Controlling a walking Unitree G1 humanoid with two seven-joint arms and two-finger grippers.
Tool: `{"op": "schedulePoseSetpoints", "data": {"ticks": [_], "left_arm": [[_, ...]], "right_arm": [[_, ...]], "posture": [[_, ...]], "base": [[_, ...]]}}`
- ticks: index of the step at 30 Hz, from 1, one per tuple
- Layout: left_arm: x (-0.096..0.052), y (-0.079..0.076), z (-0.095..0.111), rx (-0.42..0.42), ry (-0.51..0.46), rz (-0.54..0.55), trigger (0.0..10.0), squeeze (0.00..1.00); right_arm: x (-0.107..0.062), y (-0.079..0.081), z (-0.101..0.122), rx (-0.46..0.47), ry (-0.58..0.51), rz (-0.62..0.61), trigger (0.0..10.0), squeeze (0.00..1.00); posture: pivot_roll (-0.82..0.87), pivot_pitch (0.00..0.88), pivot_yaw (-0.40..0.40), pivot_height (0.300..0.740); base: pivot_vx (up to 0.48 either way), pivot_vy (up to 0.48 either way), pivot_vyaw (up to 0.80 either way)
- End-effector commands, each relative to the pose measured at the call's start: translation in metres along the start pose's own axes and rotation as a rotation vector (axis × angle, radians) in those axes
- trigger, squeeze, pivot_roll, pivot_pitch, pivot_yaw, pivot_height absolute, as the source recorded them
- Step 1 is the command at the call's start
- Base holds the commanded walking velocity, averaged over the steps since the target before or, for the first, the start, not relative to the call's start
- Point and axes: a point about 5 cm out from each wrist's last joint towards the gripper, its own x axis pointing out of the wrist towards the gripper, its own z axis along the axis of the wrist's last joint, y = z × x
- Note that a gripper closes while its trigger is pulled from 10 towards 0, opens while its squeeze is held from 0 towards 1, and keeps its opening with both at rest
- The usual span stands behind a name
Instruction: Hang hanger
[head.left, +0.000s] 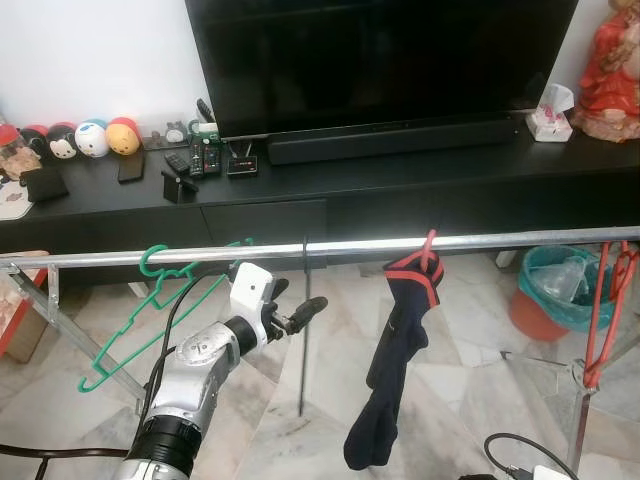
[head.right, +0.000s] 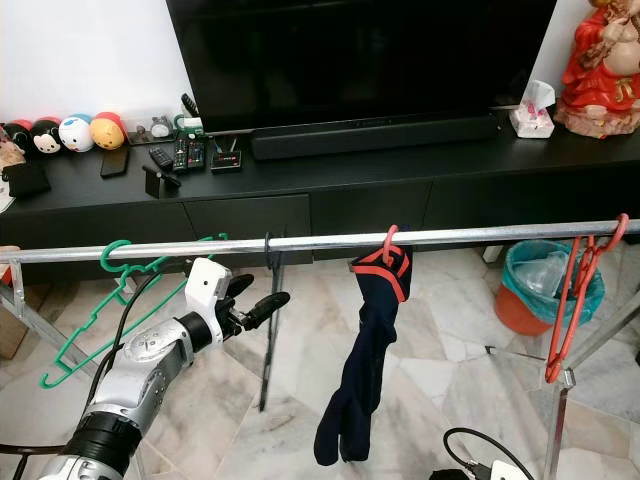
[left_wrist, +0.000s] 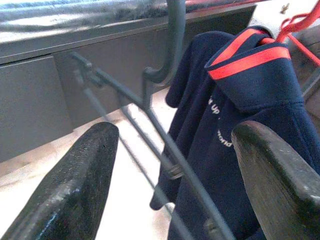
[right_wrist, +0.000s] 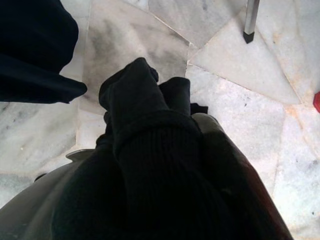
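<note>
Left tool, green hanger slanting down-left

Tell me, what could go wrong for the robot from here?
The left hand is open beside a dark hanger hooked on the metal rail; reaching in could knock it off. Its arm passes close to the green hanger, which might snag. The navy garment hangs close by and could get bumped.

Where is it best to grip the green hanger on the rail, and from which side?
Grip the green hanger at its neck, just under the hook on the rail. It hangs tilted with its flat face toward the robot, so come from the front, one finger on each side of the thin bar. The open left pincer is nearest.
</note>
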Motion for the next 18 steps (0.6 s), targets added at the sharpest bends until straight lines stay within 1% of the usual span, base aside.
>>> {"op": "schedulePoseSetpoints", "data": {"ticks": [1,5,8,10,12,14,17,18], "left_arm": [[0.005,-0.001,0.002,0.028,0.008,0.016,10.0,0.0],[0.016,-0.001,-0.001,0.04,0.039,0.092,10.0,0.0],[0.022,-0.001,0.0,0.036,0.04,0.108,10.0,0.0],[0.031,-0.003,0.002,0.048,0.051,0.119,10.0,0.0],[0.032,-0.003,0.002,0.051,0.053,0.121,10.0,0.0],[0.039,-0.001,0.005,0.067,0.059,0.163,10.0,0.0],[0.043,0.001,0.006,0.091,0.067,0.2,10.0,0.0],[0.043,0.004,0.006,0.114,0.08,0.245,10.0,0.0]], "right_arm": [[0.0,0.002,0.001,0.008,-0.003,0.004,10.0,0.0],[0.0,0.002,0.002,0.009,-0.004,0.005,10.0,0.0],[0.001,0.003,0.002,0.008,-0.005,0.006,10.0,0.0],[0.001,0.003,0.003,0.006,-0.005,0.008,10.0,0.0],[0.001,0.003,0.003,0.006,-0.005,0.008,10.0,0.0],[0.001,0.003,0.003,0.008,-0.006,0.007,10.0,0.0],[0.001,0.003,0.003,0.01,-0.005,0.006,10.0,0.0],[0.001,0.003,0.002,0.01,-0.004,0.006,10.0,0.0]], "posture": [[-0.07,0.0,0.046,0.74],[-0.07,0.0,0.043,0.74],[-0.07,0.0,0.04,0.74],[-0.08,0.0,0.041,0.74],[-0.08,0.0,0.041,0.74],[-0.08,0.0,0.042,0.74],[-0.08,0.0,0.041,0.74],[-0.08,0.0,0.041,0.74]], "base": [[0.0,0.0,0.0],[0.0,0.0,0.0],[0.0,0.0,0.0],[0.0,0.0,0.0],[0.0,0.0,0.0],[0.0,0.0,0.0],[0.0,0.0,0.0],[0.0,0.0,0.0]]}}
